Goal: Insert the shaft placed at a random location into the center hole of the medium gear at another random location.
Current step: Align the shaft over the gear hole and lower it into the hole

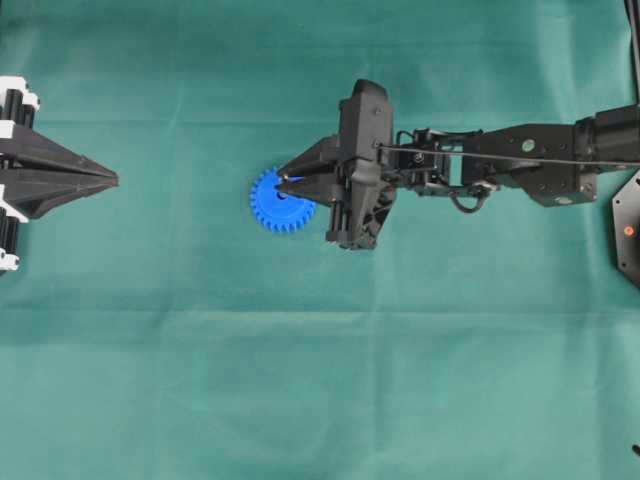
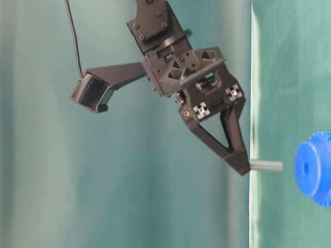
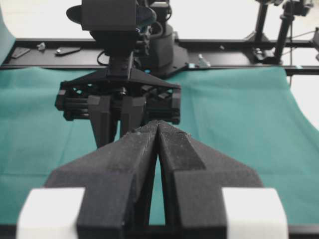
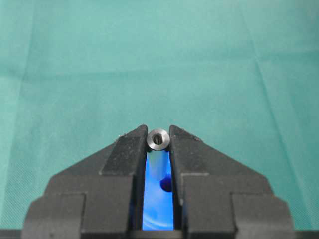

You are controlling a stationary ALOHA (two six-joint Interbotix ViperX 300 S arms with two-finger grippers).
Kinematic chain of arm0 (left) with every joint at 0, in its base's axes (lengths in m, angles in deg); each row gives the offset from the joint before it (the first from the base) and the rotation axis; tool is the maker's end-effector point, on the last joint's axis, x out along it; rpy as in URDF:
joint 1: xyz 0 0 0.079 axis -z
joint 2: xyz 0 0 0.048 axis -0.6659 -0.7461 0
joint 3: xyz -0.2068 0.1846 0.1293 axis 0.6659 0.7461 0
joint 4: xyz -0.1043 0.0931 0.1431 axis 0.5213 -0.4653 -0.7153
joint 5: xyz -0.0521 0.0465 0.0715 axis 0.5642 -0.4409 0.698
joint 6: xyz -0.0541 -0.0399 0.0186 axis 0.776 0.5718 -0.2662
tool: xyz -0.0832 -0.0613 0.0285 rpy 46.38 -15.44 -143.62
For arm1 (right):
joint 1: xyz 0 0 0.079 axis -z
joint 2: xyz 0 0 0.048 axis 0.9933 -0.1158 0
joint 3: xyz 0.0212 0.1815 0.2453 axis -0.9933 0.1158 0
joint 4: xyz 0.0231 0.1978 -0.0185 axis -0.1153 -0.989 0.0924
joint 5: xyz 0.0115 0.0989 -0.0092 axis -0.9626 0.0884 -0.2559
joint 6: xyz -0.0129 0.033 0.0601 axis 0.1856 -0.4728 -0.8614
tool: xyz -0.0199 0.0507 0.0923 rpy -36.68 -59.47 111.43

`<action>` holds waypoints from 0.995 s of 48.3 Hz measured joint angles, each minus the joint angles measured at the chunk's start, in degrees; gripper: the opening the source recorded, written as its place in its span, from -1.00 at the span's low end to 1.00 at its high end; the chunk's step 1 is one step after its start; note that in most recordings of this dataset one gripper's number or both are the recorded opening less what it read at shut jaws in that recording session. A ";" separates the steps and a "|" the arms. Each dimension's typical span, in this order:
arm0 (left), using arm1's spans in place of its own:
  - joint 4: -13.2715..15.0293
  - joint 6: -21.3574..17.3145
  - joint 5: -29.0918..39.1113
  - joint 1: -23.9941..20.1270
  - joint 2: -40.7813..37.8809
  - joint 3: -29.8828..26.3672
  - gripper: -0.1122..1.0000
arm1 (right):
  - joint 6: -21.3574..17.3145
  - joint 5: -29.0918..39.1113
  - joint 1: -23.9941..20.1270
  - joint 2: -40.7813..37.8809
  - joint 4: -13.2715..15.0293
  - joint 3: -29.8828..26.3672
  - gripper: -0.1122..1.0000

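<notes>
The right gripper (image 4: 158,133) is closed on the shaft (image 4: 158,149), pinching it near its upper end so most of the pin hangs below the fingertips; the table-level view shows the shaft (image 2: 266,166) sticking out past the tips toward the gear (image 2: 314,169), not yet touching it. The gear (image 1: 278,200) lies flat on the green cloth (image 1: 320,380) near the middle of the table, directly under the tips, and the hole (image 4: 166,186) shows dark between the fingers, just off the line of the shaft.

The main risk, as I judge it, is that offset: if the pin comes down beside the hole it will land on the hub, and pressing on could tilt it in the pads or push the gear sideways on the cloth. The grip is only at the pin's end, so a small side load may swing it out of line. Letting go before it is seated would let it fall and roll away.

There is plenty of room: the cloth around the gear is bare and its edges are far off. The left gripper (image 1: 100,181), its fingers pressed together on nothing, sits well apart at the left edge and blocks nothing
</notes>
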State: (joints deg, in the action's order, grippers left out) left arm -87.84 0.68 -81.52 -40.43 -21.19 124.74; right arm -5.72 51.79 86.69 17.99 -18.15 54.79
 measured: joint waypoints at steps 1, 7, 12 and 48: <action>0.09 0.00 0.00 0.00 0.00 0.00 -0.79 | -0.09 0.00 -0.09 -0.09 0.00 -0.09 -0.55; 0.09 0.00 0.00 0.00 0.00 0.00 -0.79 | -0.09 0.00 -0.18 -0.62 0.00 -0.44 -0.55; 0.00 0.00 0.00 0.00 0.09 0.00 -0.79 | -0.09 0.00 -0.09 -0.97 0.00 -0.53 -0.55; 0.00 0.00 0.00 0.00 0.00 0.00 -0.79 | -0.09 -0.35 -0.18 -5.01 -1.49 -1.76 -0.55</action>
State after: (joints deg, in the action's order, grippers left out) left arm -87.84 0.68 -81.52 -40.43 -21.19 124.74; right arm -5.80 51.44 86.51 12.98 -19.64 53.04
